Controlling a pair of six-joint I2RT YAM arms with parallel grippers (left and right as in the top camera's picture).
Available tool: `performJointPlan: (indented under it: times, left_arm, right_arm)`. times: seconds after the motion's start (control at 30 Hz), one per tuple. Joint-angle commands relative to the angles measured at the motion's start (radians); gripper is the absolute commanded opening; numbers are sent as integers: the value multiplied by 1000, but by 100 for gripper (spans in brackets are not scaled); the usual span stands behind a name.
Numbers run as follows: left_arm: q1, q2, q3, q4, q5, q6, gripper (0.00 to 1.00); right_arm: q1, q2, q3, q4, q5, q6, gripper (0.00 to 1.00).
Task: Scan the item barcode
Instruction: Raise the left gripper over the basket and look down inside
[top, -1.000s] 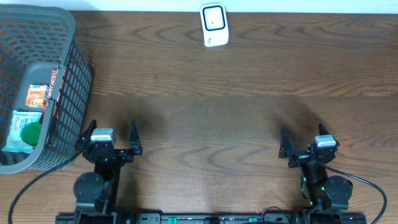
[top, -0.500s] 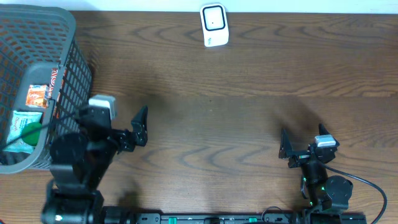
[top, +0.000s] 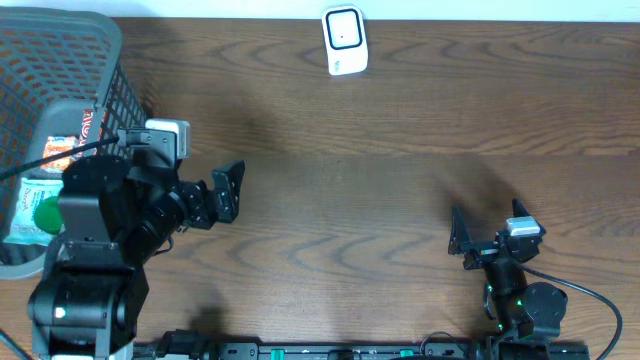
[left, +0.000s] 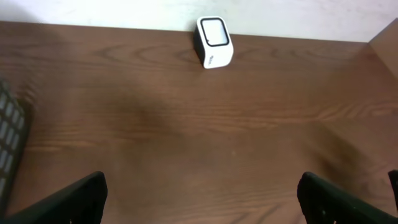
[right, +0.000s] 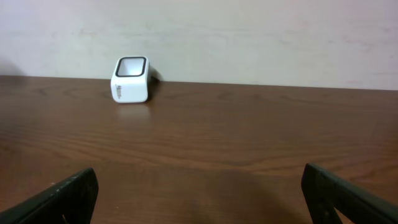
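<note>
Left gripper (left: 200, 190) spread wide; scanner (top: 345, 40) stands upright, window facing up.

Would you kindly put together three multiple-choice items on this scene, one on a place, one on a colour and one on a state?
1. The white scanner stands:
A) at the far edge of the table, near the middle
B) at the near edge
C) at the far right corner

2. The basket at the left is:
A) white
B) red
C) dark grey

3. The left hand is:
A) shut on a packet
B) open and empty
C) shut on the scanner

Answers:
1 A, as the overhead view shows it by the back edge, about midway across.
2 C, as its mesh walls and rim look dark grey from above.
3 B, as the left wrist view shows its fingers wide apart with only bare table between them.
</note>
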Motion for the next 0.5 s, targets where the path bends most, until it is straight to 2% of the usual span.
performJointPlan:
  times: [0.0, 0.23, 0.3, 0.47]
  left_arm:
    - [-3, 8, 29, 3, 21, -8, 98]
    - [38, 105, 240, -11, -109, -129, 98]
    - [81, 186, 379, -60, -209, -188, 98]
    - [251, 405, 731, -224, -343, -230, 98]
  right_arm:
    - [5, 0, -1, -3, -6, 10, 99]
    - [5, 0, -1, -3, -6, 10, 99]
    - [5, 0, -1, -3, -6, 10, 99]
    - [5, 0, -1, -3, -6, 10, 99]
